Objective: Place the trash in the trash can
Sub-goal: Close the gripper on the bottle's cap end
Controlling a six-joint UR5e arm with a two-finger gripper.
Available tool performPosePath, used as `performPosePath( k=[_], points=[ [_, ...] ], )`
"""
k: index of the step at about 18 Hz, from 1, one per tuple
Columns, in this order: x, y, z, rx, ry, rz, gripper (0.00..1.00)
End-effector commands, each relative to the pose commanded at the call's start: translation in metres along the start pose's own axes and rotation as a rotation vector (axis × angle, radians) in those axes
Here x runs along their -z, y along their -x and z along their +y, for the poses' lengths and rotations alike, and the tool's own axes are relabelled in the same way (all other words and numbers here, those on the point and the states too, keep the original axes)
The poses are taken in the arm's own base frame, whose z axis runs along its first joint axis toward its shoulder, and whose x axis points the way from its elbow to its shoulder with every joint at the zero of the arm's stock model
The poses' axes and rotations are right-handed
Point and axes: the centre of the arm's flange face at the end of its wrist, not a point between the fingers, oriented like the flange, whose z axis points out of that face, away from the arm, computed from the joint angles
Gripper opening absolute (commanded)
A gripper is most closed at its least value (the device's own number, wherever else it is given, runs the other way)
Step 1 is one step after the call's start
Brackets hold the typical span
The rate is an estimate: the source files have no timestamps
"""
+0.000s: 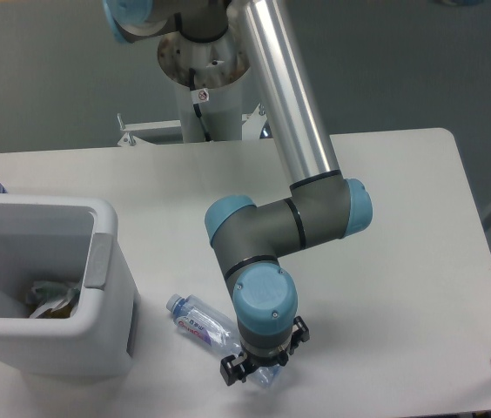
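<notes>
From the fixed camera I see my gripper [250,370] down over the base end of the bottle [206,329] lying on the table [420,261]; I cannot tell whether it pinches. The crumpled wrapper [51,299] sits inside the trash can [106,261].

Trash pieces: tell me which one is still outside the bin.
The clear plastic bottle, lying on the table under the gripper. The crumpled paper piece already sits inside the trash can.

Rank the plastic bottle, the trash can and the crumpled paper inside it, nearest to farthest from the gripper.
1. Plastic bottle: directly under the gripper.
2. Trash can: left of the bottle.
3. Crumpled paper: inside the can, farther left.
</notes>
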Motion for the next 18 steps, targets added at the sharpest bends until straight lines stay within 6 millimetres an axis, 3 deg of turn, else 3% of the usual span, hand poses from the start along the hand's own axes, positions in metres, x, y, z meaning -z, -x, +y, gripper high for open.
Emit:
performPosePath(
  k=[10, 18],
  points=[
    [-0.022, -0.008, -0.002, 0.004, 0.004, -0.068, 0.94],
    [-0.023, -0.008, -0.002, 0.003, 0.000, -0.080, 0.62]
  ],
)
